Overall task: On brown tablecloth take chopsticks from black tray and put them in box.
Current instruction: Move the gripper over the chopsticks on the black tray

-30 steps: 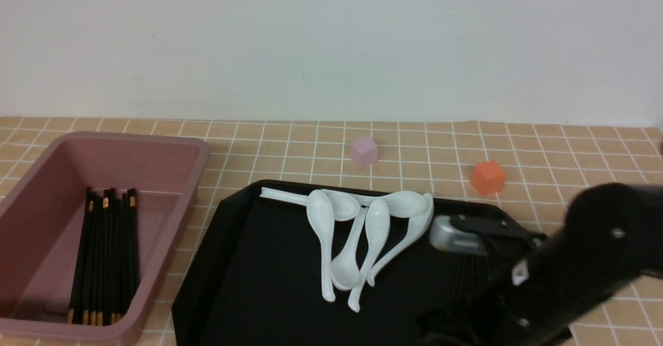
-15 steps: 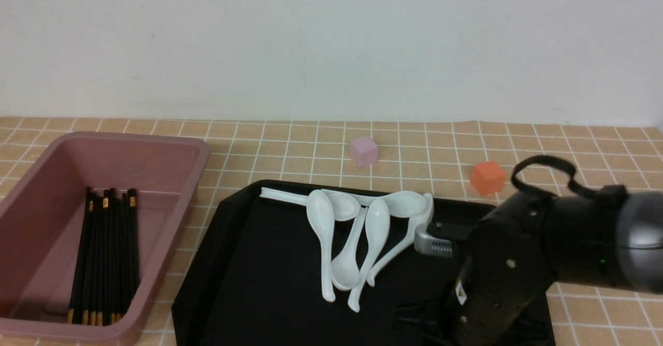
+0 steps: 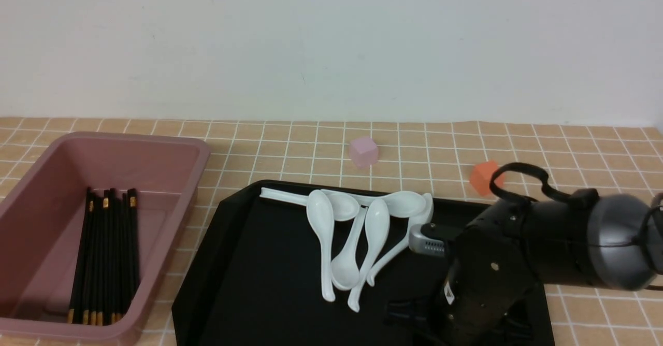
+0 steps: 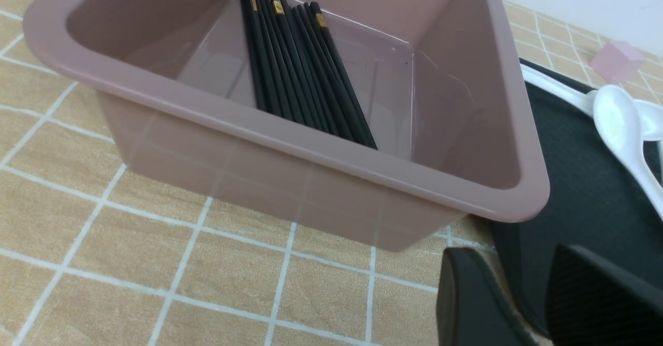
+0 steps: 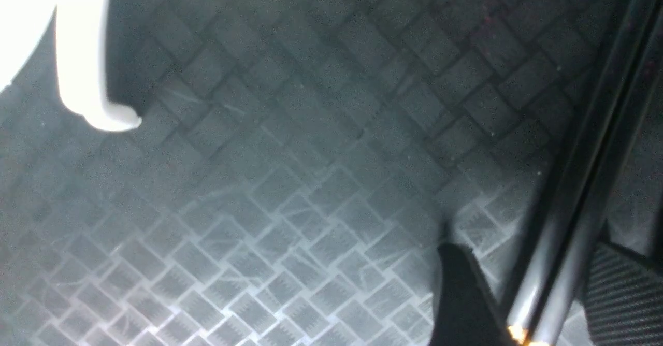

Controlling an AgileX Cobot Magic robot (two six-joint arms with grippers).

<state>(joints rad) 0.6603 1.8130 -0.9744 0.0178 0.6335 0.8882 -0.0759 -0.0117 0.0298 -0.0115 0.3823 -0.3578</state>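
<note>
Done so far: a bundle of chopsticks (image 3: 106, 255) already lies in the box (image 3: 155, 144), at the worktop's left edge.
Left to do: looks like at least one loose pair (image 5: 585, 180) is on the black tray (image 3: 259, 284), towards its right near corner.
Right gripper (image 5: 528, 263): jaws parted, straddling that pair, not pinching it yet.
Left gripper (image 4: 533, 289): jaws apart, empty, beside the box.

We record, on the black tray (image 3: 243, 284), bare floor open along its left half, white soup spoons (image 3: 322, 227) heaped across the middle, the right arm (image 3: 544, 247) covering the right end, and in the box (image 3: 203, 152) free room either side of the chopsticks (image 3: 106, 258).
</note>
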